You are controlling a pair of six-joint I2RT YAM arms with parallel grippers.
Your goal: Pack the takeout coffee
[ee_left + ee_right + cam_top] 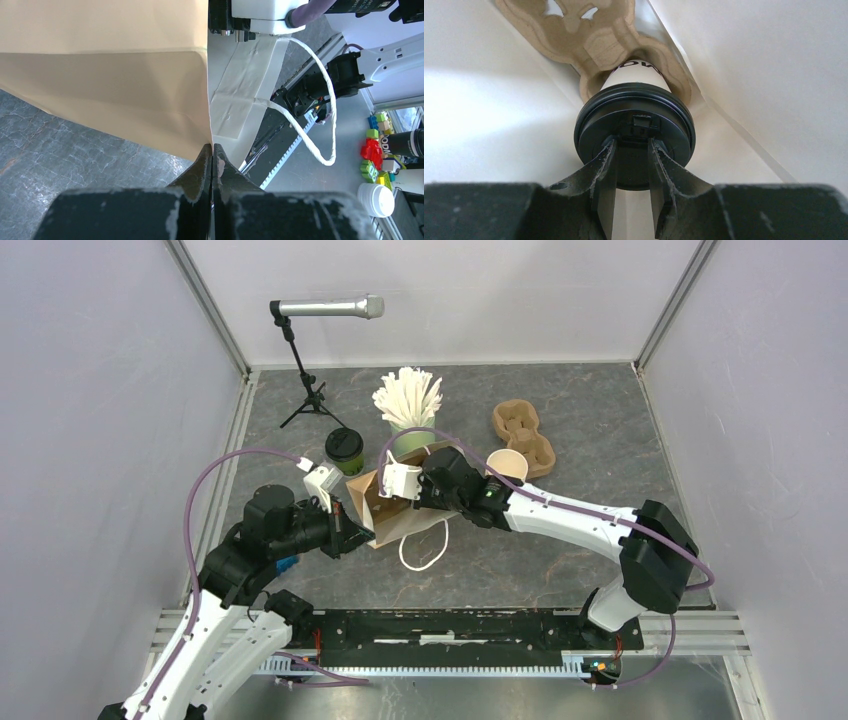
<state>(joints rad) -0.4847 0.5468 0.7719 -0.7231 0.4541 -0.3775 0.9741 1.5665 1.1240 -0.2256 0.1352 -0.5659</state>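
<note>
On the left, the left gripper (212, 150) is clamped flat on the edge of the bag (405, 520), which stands upright on the table. It seems to hold the mouth open. Just behind the bag the green cup (345, 450) stands upright with its lid on, not yet packed.

Further right, the right gripper (633, 150) reaches inside the bag. There the white cup (640, 75) sits in 1 socket of a carrier (589, 35). The jaws stand a little apart with their tips at the black lid (634, 112), and we cannot tell if they pinch it.

We judge that 1 of 2 cups is packed. The other socket looks free, so the green cup is what remains.
</note>
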